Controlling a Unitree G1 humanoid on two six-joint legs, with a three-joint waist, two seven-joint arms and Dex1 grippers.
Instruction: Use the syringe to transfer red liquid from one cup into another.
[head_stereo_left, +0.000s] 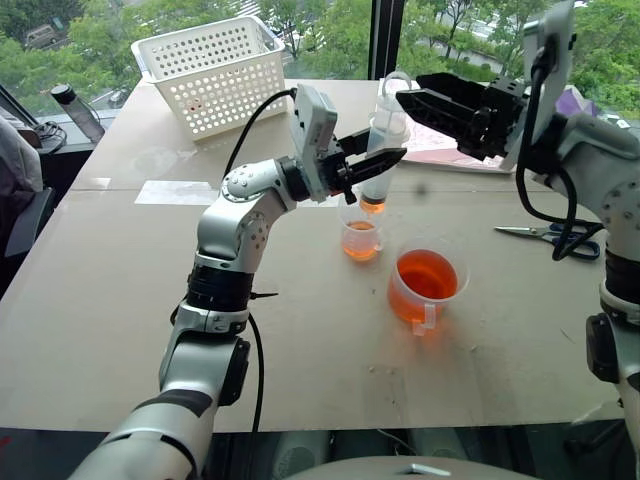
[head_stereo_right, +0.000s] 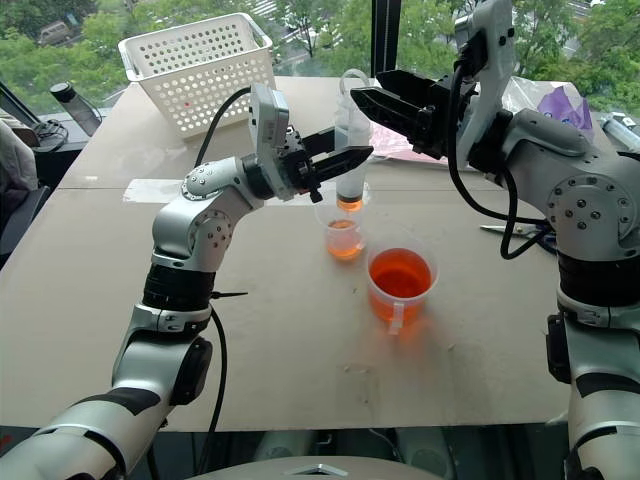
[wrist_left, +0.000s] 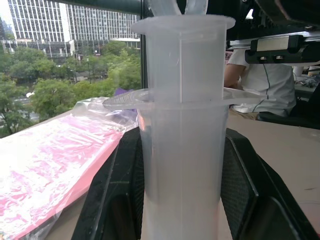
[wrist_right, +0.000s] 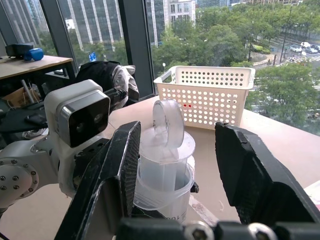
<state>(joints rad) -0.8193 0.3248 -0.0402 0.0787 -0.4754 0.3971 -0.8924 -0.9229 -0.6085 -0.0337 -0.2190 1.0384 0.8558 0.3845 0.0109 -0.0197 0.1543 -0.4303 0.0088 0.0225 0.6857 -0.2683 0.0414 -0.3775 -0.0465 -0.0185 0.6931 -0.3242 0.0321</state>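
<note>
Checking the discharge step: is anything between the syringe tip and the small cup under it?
Nothing visible. The syringe, held upright by the left pincer, hangs tip-down directly over the small cup's open mouth, with only air between them.

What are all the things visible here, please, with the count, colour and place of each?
syringe: one, whitish clear, upright above the small cup, tip orange
small cup: one, clear, some red liquid inside, table centre
handled cup: one, clear, orange-red liquid inside, beside the small cup
basket: one, white, perforated, far side of table
scissors: one pair, black handles, table's right
pink packet: one, in clear plastic, behind the cups
bottle: one, dark cap, beyond table's left edge
left gripper: fingers shut on the syringe barrel
right gripper: fingers open around the plunger top
</note>
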